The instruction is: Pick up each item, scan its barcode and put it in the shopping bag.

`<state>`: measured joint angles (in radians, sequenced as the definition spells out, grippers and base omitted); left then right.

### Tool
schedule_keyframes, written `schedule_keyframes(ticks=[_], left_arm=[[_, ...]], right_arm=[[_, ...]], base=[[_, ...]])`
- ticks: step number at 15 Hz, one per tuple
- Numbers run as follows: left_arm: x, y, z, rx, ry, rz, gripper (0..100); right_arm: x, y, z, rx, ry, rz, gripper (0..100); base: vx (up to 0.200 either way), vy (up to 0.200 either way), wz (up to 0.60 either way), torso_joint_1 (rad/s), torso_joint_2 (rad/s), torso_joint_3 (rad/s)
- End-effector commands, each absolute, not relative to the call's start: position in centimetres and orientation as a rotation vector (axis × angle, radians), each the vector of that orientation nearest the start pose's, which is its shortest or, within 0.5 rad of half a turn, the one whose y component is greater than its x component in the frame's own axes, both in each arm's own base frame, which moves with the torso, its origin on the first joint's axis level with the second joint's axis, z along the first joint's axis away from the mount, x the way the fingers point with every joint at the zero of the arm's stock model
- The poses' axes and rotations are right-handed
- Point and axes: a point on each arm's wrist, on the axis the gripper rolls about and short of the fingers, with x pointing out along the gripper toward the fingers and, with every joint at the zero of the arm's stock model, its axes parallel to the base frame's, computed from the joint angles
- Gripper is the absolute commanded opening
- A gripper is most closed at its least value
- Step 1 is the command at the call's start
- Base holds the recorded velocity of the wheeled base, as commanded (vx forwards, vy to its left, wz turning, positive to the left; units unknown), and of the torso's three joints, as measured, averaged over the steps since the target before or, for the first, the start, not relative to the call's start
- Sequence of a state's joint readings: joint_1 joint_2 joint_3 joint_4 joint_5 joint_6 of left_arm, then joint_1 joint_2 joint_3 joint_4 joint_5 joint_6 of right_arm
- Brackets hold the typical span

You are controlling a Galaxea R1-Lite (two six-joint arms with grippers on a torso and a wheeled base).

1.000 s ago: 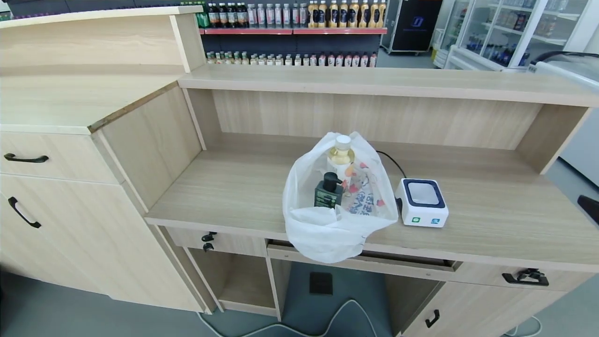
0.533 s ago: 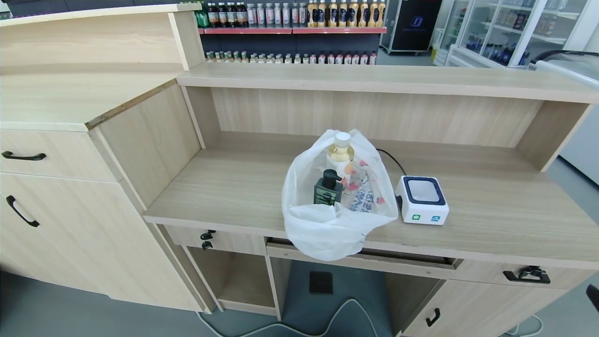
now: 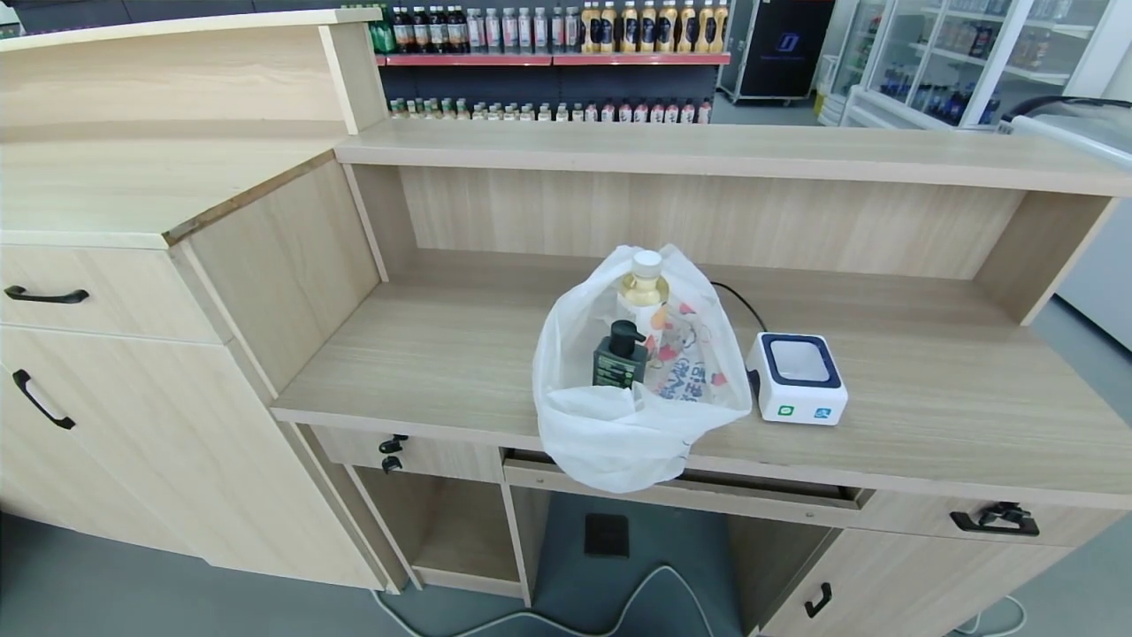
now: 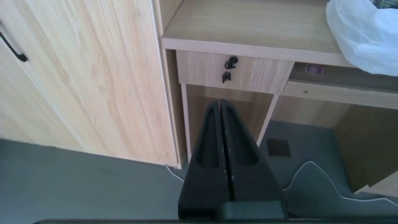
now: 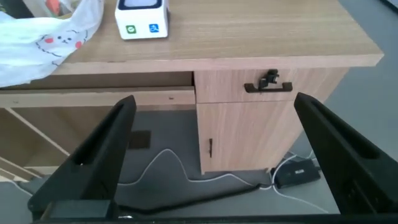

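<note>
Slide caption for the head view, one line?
White shopping bag holding a capped bottle and dark pump bottle, beside the scanner on the counter.

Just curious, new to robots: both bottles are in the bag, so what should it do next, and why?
Probably just rest: the tall bottle and pump bottle stand in the shopping bag, and the left gripper and right gripper hang low, empty.

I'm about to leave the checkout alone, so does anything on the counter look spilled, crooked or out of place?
Nothing is spilled. The shopping bag sags over the front edge of the counter, and the drawer under it looks slightly open. The pump bottle and drink bottle stand upright inside the bag.
</note>
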<state>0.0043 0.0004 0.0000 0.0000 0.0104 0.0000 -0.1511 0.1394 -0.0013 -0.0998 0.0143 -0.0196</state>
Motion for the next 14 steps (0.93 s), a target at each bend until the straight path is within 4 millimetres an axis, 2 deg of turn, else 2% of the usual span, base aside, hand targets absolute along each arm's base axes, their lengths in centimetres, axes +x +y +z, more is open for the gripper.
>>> schedule_keyframes(ticks=[1,6,14], left_arm=[[-2.28,0.01,7.55,0.000,0.000,0.015,0],[-2.28,0.01,7.55,0.000,0.000,0.015,0],[-2.28,0.01,7.55,0.000,0.000,0.015,0]], right_arm=[[-1.47,0.21,8.72,-0.023,0.003,-0.098,100],[-2.16,0.04,8.58,-0.025,-0.077,0.014,100],[-2.31,0.01,8.49,0.049,-0.090,0.014,100]], base=[[0.000,0.000,0.00,0.000,0.00,0.000],[0.000,0.000,0.00,0.000,0.00,0.000],[0.000,0.000,0.00,0.000,0.00,0.000]])
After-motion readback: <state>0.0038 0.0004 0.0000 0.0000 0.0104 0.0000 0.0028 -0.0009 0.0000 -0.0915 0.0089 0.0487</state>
